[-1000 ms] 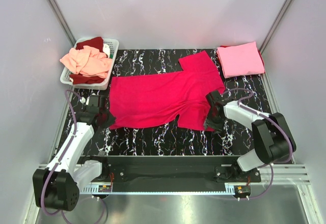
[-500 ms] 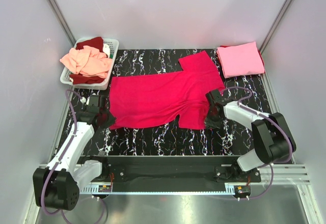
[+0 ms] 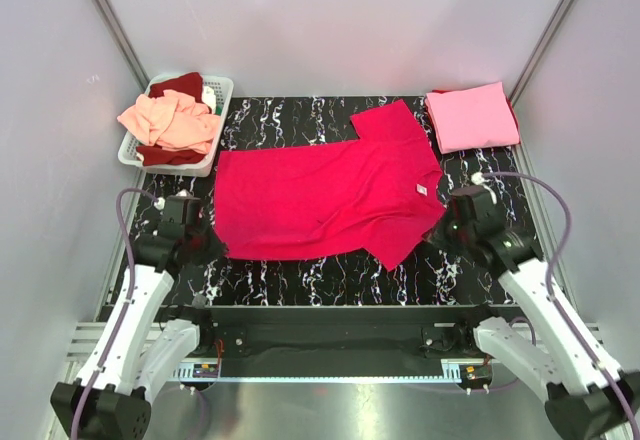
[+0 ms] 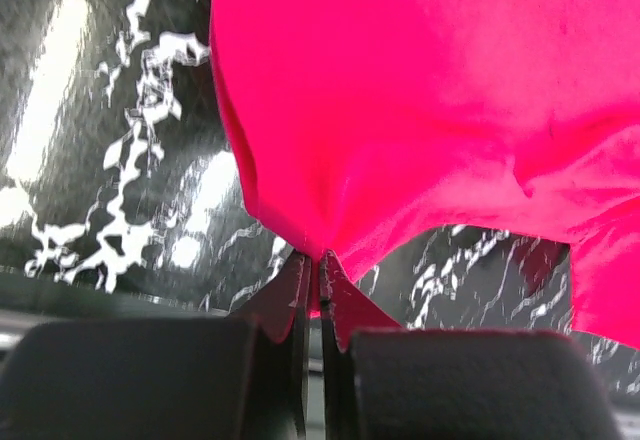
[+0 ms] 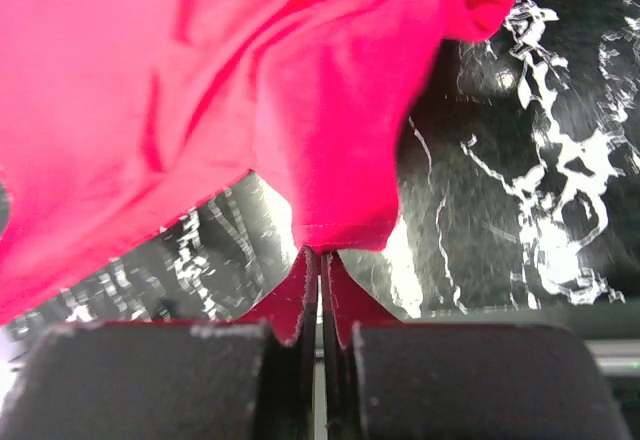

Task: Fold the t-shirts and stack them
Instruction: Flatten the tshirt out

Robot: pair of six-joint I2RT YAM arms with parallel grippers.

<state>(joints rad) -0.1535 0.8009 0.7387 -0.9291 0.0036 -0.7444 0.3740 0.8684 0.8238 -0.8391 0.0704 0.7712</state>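
Note:
The bright crimson-red t-shirt (image 3: 320, 195) lies spread across the black marbled table. My left gripper (image 3: 210, 243) is shut on its near-left hem corner; the left wrist view shows the cloth (image 4: 420, 90) pinched between the closed jaws (image 4: 318, 262). My right gripper (image 3: 439, 232) is shut on the shirt's near-right edge; the right wrist view shows a hem (image 5: 340, 160) pinched at the jaw tips (image 5: 320, 253). A folded light pink t-shirt (image 3: 472, 115) lies at the back right. The peach t-shirt (image 3: 170, 120) and the dark maroon one (image 3: 180, 84) are in the basket.
The white slotted basket (image 3: 224, 88) stands at the back left corner of the table. Grey walls with metal posts close in the sides. A white neck label (image 3: 421, 189) shows on the crimson shirt. The table's near edge runs just behind both grippers.
Both arms have drawn back and apart. The right gripper swung out to the right with the shirt's edge, opening out the bunched right side; the left gripper pulled the left corner nearer.

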